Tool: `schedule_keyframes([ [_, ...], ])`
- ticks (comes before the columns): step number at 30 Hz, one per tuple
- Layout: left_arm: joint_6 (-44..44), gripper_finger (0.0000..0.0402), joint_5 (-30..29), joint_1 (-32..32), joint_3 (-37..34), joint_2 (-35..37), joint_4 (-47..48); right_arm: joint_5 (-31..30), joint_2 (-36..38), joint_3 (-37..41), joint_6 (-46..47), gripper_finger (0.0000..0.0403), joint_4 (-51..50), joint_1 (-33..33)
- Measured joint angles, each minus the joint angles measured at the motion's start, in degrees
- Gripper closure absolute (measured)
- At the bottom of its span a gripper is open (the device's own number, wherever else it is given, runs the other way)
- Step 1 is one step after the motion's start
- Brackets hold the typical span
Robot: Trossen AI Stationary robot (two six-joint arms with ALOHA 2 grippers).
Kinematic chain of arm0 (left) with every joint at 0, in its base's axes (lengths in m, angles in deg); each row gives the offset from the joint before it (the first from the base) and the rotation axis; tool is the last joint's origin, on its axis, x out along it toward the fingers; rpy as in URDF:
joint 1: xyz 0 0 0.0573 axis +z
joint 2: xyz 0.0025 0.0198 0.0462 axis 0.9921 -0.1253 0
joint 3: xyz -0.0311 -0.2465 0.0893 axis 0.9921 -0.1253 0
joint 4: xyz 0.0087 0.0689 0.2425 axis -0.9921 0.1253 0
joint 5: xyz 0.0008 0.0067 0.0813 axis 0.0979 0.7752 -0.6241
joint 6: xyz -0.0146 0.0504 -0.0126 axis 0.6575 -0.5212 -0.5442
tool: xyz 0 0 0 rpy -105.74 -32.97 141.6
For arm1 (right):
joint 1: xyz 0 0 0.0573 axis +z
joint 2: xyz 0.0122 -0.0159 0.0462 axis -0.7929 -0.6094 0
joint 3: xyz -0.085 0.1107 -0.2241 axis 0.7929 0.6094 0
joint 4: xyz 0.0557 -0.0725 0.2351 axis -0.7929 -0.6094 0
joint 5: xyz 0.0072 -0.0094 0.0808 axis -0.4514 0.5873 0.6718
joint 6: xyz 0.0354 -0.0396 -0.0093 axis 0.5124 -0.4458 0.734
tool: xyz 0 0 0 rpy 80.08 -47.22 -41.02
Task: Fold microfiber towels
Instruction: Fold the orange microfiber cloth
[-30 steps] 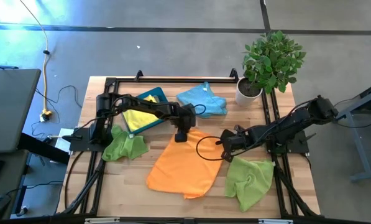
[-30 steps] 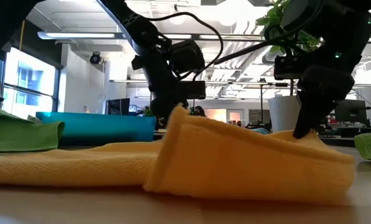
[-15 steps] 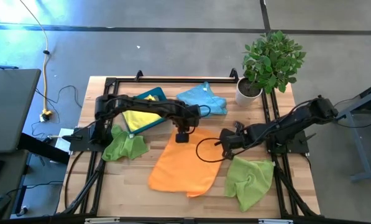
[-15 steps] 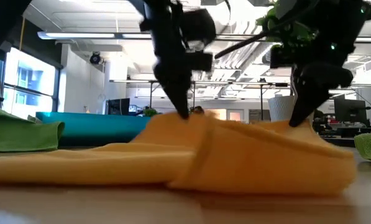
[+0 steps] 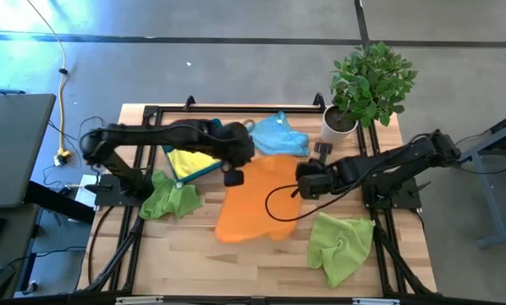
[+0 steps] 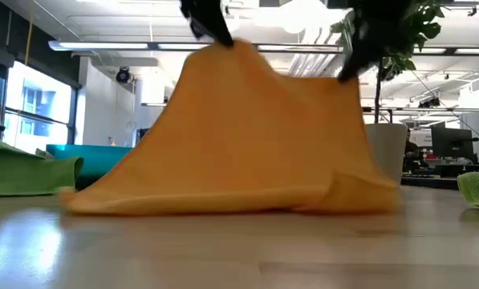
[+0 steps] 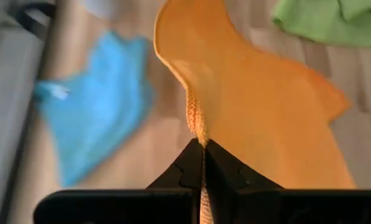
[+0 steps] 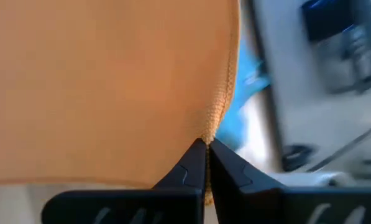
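The orange towel hangs lifted in the middle of the bench, held up by two of its corners while its lower edge rests on the wood. The left gripper is clamped on the corner nearer the teal tray; its wrist view shows both fingers pressed together on the orange hem. The right gripper pinches the opposite corner, fingers likewise closed on the hem. From table height the orange towel forms a tent, with a small fold lying at its lower right.

A yellow towel lies in the teal tray, and a light blue towel sits just beyond the orange one. One lime green towel lies near the left arm's base, another near the front right of the bench. A potted plant stands at the far right corner.
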Motion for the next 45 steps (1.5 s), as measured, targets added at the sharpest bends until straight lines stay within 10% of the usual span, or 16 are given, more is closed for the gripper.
schedule_keyframes([
  [6,0.33,0.0400,-7.55,-0.42,0.00,7.25,-0.25,-1.62,0.02,-11.96,-7.11,0.0402,-3.56,-0.60],
  [15,8.32,0.0400,12.78,-3.44,0.00,12.17,-3.43,17.33,0.00,-23.22,-15.66,0.0402,-5.76,-2.24],
  [19,4.92,0.0400,5.23,-4.04,0.00,12.18,-6.91,9.06,-0.04,-25.84,-18.18,0.0402,-7.62,-4.69],
  [22,5.49,0.0401,-1.14,-3.94,0.00,12.18,-7.93,13.72,0.02,-28.38,-16.80,0.0402,-7.37,-6.22],
  [28,4.22,0.0401,9.08,-4.62,0.00,12.48,-7.92,20.39,0.02,-33.04,-22.38,0.0402,-10.49,-6.72],
  [37,-2.40,0.0401,-13.07,-4.47,6.43,12.57,-9.24,6.77,-0.02,-37.29,-28.53,0.0402,-12.89,-8.97],
  [42,4.82,0.0401,7.42,-4.74,9.89,12.49,-9.10,27.97,-0.09,-37.32,-28.90,0.0402,-14.47,-9.22],
  [45,4.74,0.0401,11.09,-5.07,10.21,12.40,-9.16,26.55,-0.04,-37.32,-30.98,0.0402,-14.60,-9.31],
])
